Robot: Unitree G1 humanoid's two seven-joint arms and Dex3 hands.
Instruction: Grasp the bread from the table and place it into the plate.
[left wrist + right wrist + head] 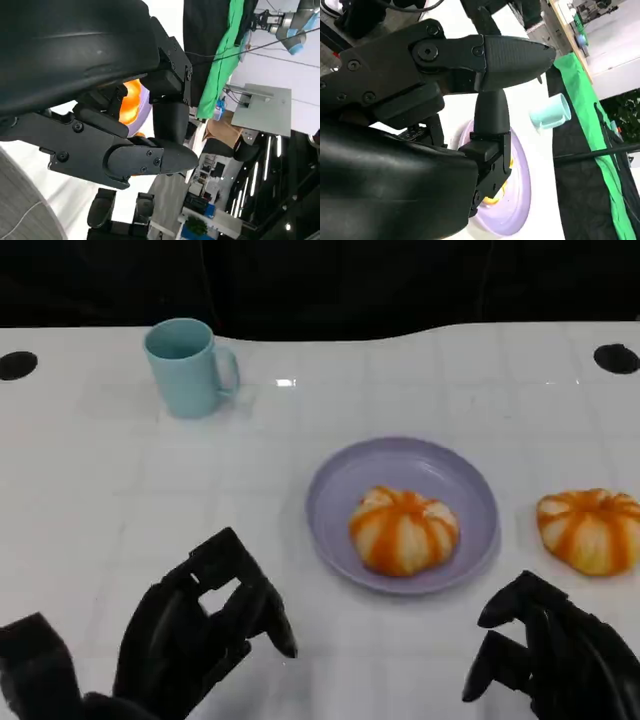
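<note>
On the white desk (120,500), one bread (403,530) sits in the plate (340,480), another (592,530) lies near the right edge; both robot hands, left (190,635) and right (550,655), hang nearly closed and empty, so a misjudged right reach could push it off.

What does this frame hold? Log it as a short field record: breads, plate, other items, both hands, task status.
bread in plate: one orange-striped bread, resting inside the purple plate
bread on table: a second bread on the white table, to the plate's right, apart from its rim
other items: light blue mug, upright, at the far left
left hand: low near the front edge, holding nothing, fingers nearly closed
right hand: low near the front edge, holding nothing, nearer the loose bread
task status: one bread placed, one not yet grasped
</note>
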